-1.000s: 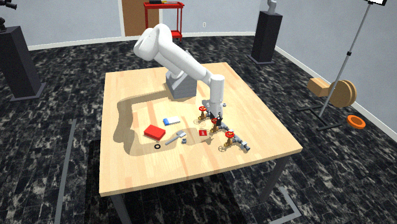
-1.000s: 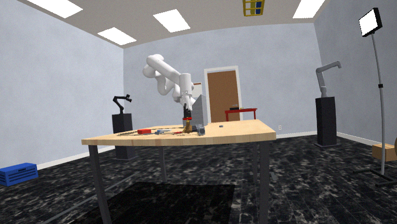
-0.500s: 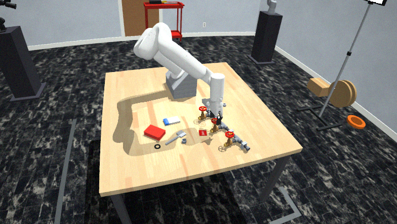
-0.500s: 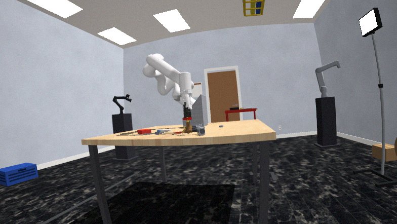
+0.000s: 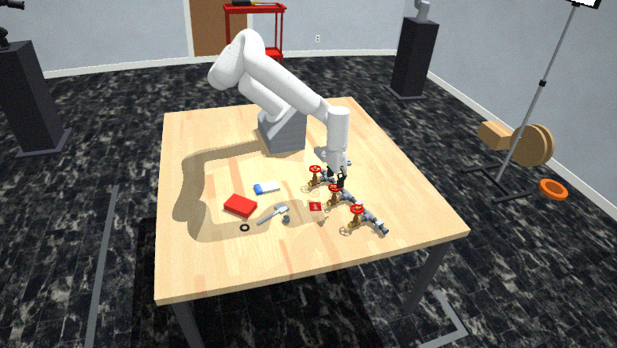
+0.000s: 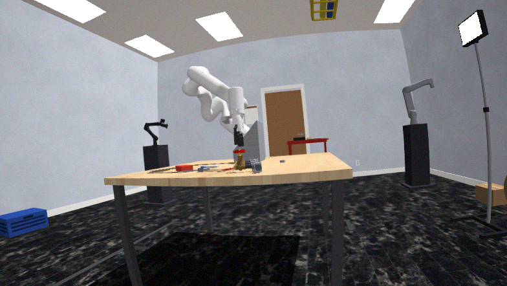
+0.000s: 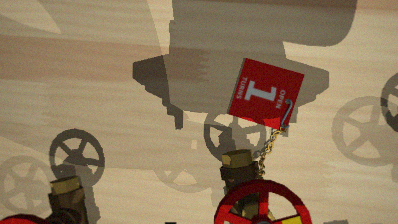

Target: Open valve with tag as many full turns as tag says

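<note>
Three brass valves with red handwheels sit in a row on a grey pipe on the table. The far valve [image 5: 315,169] and the near valve [image 5: 356,209] carry no tag. The middle valve [image 5: 334,188] [image 7: 262,202] has a chain [image 7: 267,147] running to a red tag [image 5: 315,205] [image 7: 266,91] that reads "OPEN 1 TURNS". My gripper [image 5: 336,178] [image 6: 238,143] is open and empty. It points down just above the middle valve's handwheel, without touching it. In the wrist view the fingers are out of frame, and a second valve [image 7: 65,197] shows at the lower left.
On the table left of the valves lie a red box [image 5: 240,205], a blue and white card [image 5: 266,186], a grey hammer-like tool [image 5: 272,213], a black ring [image 5: 244,224] and a small grey cylinder [image 5: 286,219]. The arm's base [image 5: 282,131] stands behind them.
</note>
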You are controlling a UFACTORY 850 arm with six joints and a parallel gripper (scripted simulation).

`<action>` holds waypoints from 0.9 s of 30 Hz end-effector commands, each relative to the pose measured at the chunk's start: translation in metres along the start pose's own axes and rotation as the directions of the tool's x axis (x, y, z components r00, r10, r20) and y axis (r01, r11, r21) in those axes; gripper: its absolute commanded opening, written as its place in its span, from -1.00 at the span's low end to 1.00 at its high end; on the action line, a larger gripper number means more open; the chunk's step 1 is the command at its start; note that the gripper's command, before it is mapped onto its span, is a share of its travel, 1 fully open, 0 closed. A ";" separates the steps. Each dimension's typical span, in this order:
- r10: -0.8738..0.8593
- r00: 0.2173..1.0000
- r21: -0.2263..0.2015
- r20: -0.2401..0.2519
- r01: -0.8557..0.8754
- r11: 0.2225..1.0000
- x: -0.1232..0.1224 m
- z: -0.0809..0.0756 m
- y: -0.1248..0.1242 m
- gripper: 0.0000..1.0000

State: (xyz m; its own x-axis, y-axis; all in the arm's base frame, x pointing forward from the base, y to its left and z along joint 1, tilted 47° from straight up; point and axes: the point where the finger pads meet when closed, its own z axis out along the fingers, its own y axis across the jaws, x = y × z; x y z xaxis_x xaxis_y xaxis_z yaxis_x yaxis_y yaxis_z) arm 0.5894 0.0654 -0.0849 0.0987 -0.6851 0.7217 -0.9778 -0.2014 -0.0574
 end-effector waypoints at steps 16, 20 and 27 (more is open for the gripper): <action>0.000 1.000 0.000 0.001 0.000 1.000 0.000 -0.021 0.000 1.00; 0.000 1.000 0.000 0.001 0.000 1.000 0.000 -0.021 0.000 1.00; 0.000 1.000 0.000 0.001 0.000 1.000 0.000 -0.021 0.000 1.00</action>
State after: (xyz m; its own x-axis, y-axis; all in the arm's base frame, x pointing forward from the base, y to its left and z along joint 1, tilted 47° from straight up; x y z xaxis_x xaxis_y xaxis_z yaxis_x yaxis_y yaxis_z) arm 0.5849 0.0797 -0.0707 0.0994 -0.6856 0.7211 -0.9780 -0.2011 -0.0563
